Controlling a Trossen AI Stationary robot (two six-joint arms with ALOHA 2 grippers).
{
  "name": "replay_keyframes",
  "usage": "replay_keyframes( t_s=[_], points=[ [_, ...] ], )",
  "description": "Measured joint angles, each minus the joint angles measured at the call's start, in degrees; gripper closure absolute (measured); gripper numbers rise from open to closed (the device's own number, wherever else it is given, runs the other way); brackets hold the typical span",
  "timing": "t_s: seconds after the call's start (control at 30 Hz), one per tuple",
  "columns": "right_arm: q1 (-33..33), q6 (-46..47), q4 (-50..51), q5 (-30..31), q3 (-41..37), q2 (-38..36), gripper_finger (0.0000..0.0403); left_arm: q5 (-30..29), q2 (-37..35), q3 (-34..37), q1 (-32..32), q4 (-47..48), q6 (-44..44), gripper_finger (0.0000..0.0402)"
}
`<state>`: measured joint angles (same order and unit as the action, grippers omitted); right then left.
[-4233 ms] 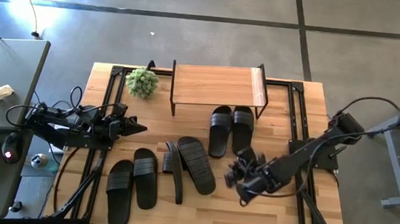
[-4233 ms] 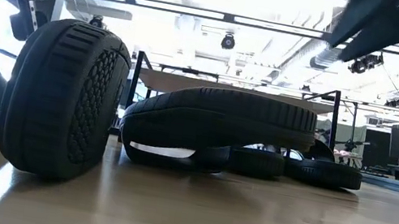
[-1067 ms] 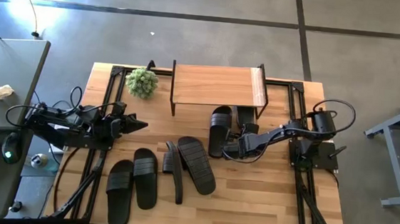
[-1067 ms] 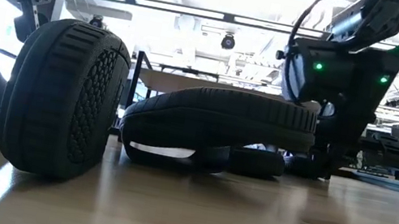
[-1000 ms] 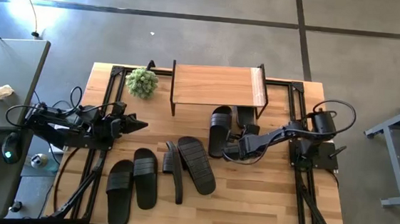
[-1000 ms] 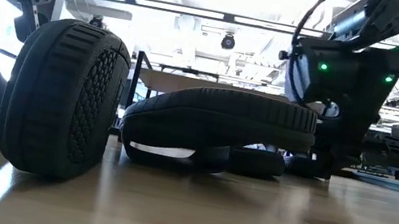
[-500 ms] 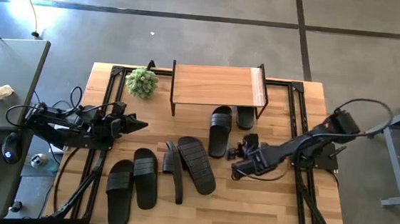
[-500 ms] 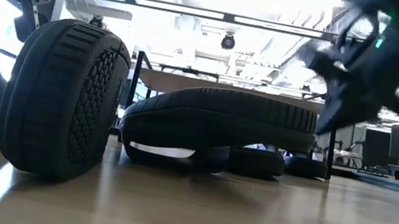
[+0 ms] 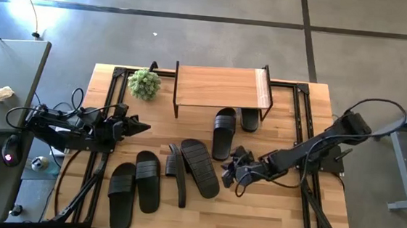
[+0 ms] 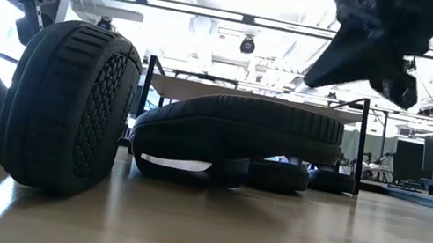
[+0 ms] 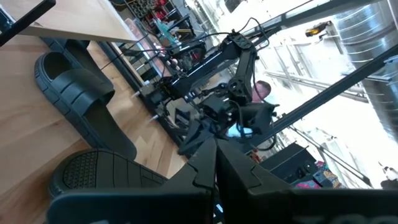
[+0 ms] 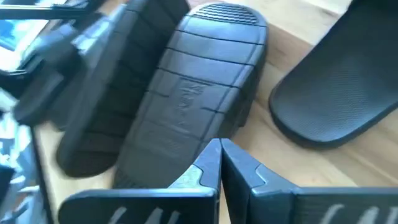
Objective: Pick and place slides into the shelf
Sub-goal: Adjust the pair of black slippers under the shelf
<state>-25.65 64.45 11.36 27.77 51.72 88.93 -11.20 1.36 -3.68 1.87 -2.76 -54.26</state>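
Note:
Six black slides lie on the table. One slide (image 9: pixel 250 119) has its toe end under the shelf (image 9: pixel 220 88), and another (image 9: pixel 224 132) lies strap-up beside it. A sole-up slide (image 9: pixel 199 167) (image 10: pixel 236 138) lies beside one standing on its edge (image 9: pixel 177 172) (image 10: pixel 67 104). Two more (image 9: pixel 121 191) (image 9: pixel 147 179) lie strap-up near the left front. My right gripper (image 9: pixel 226 176) (image 12: pixel 219 146) hovers shut above the table, just right of the sole-up slide, touching nothing. My left gripper (image 9: pixel 144 130) (image 11: pixel 215 148) waits shut at the table's left.
A small potted plant (image 9: pixel 145 84) stands left of the shelf at the far edge. Bare wood (image 9: pixel 268 214) lies at the near right of the table. A grey desk (image 9: pixel 3 76) with a keyboard stands beyond the left edge.
My right gripper has drawn back from the slide under the shelf, risen off the table, and moved toward the near edge and then left, beside the sole-up slide. The slide stays with its toe end under the shelf.

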Motion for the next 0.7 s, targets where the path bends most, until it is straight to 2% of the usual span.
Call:
replay_keyframes(
  t_s=[0.1,0.27,0.33,0.53,0.7],
  points=[
    [1.3,-0.01,-1.02,-2.82,0.0,3.81,0.0403,0.0,-0.01,0.0,0.0,0.0,0.01,0.0401],
    [2.14,-1.35,-8.88,-6.61,0.0,10.51,0.0403,0.1,0.0,0.0,0.02,0.01,0.0,0.0401],
    [2.12,-0.47,-9.84,-5.82,0.0,12.21,0.0403,0.18,-0.01,0.0,0.01,-0.02,0.0,0.0401],
    [2.5,4.16,-8.19,2.52,-0.02,13.57,0.0403,0.22,-0.02,0.0,0.01,-0.02,0.0,0.0401],
    [4.41,5.28,-4.84,2.51,-0.02,13.57,0.0403,0.14,-0.01,0.0,0.0,-0.02,-0.01,0.0401]
  ],
)
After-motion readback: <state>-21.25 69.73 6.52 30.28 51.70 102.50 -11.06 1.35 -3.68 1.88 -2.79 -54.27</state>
